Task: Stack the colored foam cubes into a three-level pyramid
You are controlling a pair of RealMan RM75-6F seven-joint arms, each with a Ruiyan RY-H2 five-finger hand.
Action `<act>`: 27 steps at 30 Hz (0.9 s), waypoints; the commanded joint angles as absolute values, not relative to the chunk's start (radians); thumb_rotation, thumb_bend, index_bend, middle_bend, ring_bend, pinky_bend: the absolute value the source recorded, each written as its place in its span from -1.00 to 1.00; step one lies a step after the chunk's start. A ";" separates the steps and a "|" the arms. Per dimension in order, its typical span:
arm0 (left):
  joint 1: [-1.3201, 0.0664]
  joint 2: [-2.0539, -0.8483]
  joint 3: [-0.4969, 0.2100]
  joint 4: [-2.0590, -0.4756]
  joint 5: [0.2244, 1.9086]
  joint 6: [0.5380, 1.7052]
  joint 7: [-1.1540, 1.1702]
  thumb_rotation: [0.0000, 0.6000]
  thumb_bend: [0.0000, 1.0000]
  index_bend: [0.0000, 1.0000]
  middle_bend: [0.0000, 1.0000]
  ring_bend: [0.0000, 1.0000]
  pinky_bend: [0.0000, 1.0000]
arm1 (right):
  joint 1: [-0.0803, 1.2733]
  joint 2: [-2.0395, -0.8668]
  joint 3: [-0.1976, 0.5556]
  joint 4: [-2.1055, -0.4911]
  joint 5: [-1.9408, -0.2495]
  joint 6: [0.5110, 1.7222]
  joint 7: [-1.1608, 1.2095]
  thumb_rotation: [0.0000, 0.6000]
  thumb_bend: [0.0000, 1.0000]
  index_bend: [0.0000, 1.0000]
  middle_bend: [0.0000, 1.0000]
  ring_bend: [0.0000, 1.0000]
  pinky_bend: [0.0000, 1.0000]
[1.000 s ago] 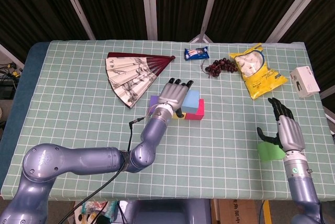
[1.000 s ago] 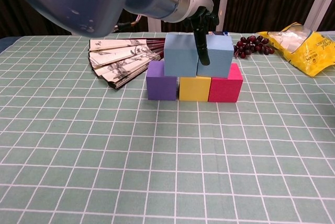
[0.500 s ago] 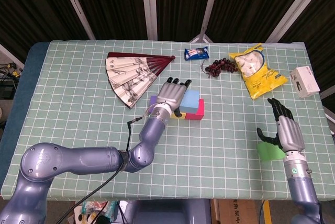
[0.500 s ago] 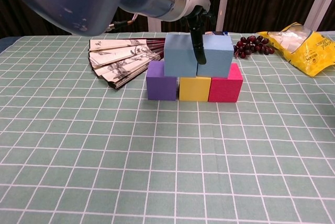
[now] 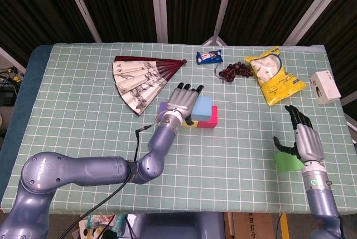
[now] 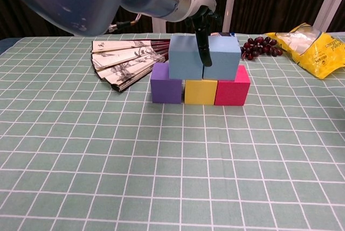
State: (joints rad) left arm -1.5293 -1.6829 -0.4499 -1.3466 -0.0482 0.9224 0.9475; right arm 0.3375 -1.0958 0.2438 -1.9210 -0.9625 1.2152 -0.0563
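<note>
pyramid: two levels built, top cube missing.
left robot hand [image 5: 183,102] hovers open above the blue cubes [image 6: 204,57]; right robot hand [image 5: 303,140] open beside the green cube [image 5: 286,162].

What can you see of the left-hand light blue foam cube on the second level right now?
The left light blue foam cube looks matte and soft-edged. It sits upright on the second level, resting across the purple foam cube and the yellow foam cube, side by side with the other light blue foam cube. One of the left hand's dark fingers hangs down the front at the seam between them. In the head view the hand covers its top.
</note>
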 commanded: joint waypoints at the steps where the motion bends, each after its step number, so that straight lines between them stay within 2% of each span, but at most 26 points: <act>1: -1.530 -1.680 -0.448 -1.349 -0.050 0.924 0.947 1.00 -0.81 -1.00 -0.53 -0.84 -0.96 | 0.339 -1.095 0.245 -1.921 -0.961 1.214 -0.056 1.00 -0.24 -1.00 -1.00 -1.00 -1.00; 12: -1.531 -1.672 -0.439 -1.353 -0.056 0.934 0.941 1.00 -0.81 -1.00 -0.78 -0.88 -0.96 | 0.339 -1.095 0.245 -1.924 -0.960 1.215 -0.059 1.00 -0.24 -1.00 -1.00 -1.00 -1.00; 19: -1.513 -1.646 -0.447 -1.379 -0.032 0.952 0.909 1.00 -0.81 -1.00 -0.82 -0.88 -0.96 | 0.338 -1.093 0.245 -1.923 -0.965 1.215 -0.053 1.00 -0.24 -1.00 -1.00 -1.00 -1.00; 27: -1.442 -1.561 -0.450 -1.504 0.018 1.000 0.840 1.00 -0.81 -1.00 -0.83 -0.88 -0.96 | 0.338 -1.093 0.243 -1.924 -0.967 1.216 -0.057 1.00 -0.24 -1.00 -1.00 -1.00 -1.00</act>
